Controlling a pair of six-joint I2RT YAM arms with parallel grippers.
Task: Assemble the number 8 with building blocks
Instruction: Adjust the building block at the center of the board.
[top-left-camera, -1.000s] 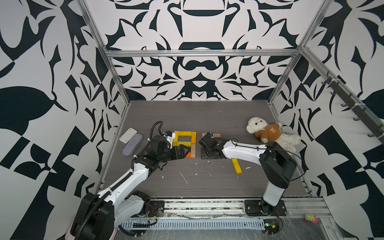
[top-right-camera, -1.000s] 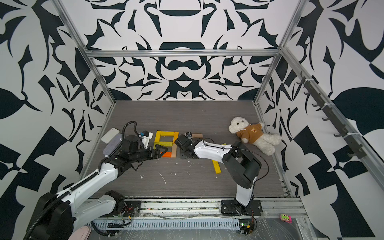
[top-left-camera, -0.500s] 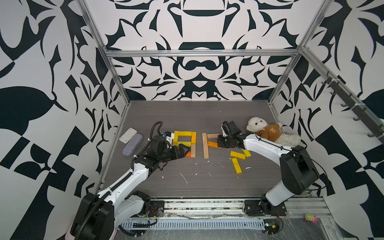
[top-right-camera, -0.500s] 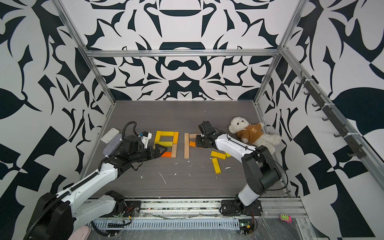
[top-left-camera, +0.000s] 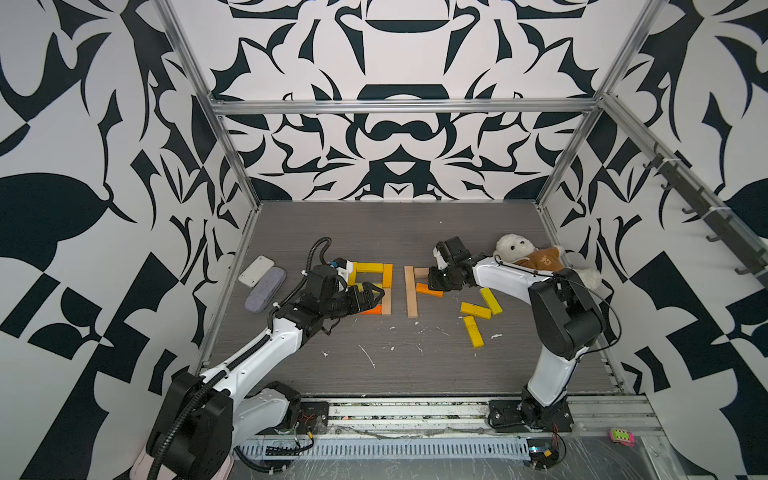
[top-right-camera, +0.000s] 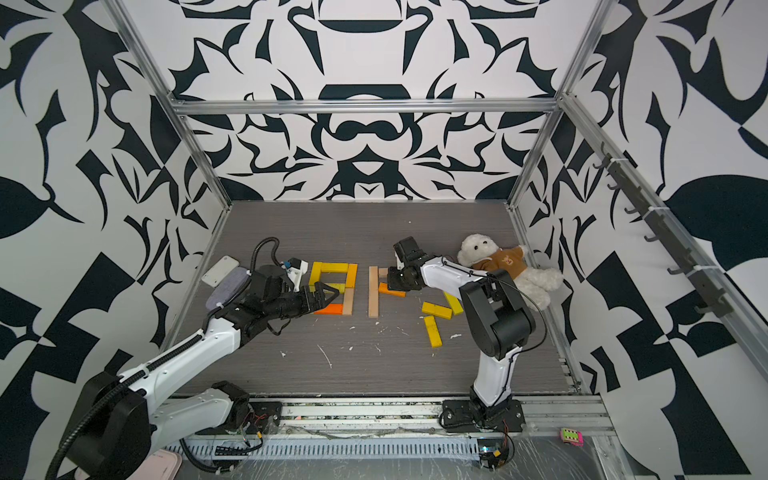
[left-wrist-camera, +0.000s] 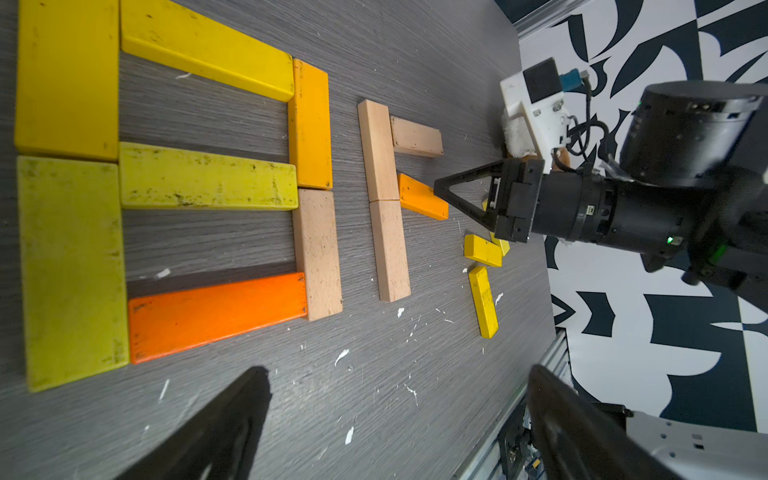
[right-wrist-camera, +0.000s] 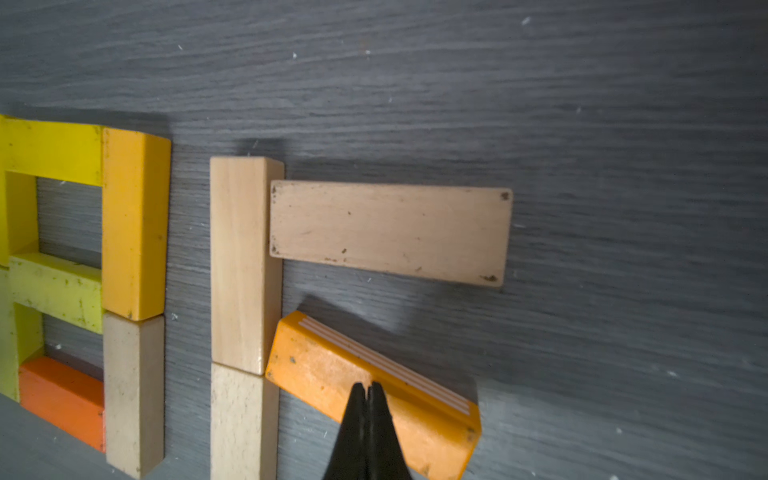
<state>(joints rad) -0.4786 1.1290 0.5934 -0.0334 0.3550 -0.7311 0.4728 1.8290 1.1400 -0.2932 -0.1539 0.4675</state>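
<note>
Just now: my right gripper (right-wrist-camera: 368, 388) left the tan column (right-wrist-camera: 237, 266) and clenched shut, empty, tips over the amber plank (right-wrist-camera: 324, 370). Plank lies skewed, one corner touching the column. Probably a nudge to square it. Left gripper (left-wrist-camera: 397, 370) gapes, idle, beside the first eight (left-wrist-camera: 208, 180).

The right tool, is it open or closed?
Shut. The right tool has both black fingers pressed together, no gap, tips at the crooked orange block, not around it.

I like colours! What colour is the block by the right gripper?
The block is orange; right wrist view.
</note>
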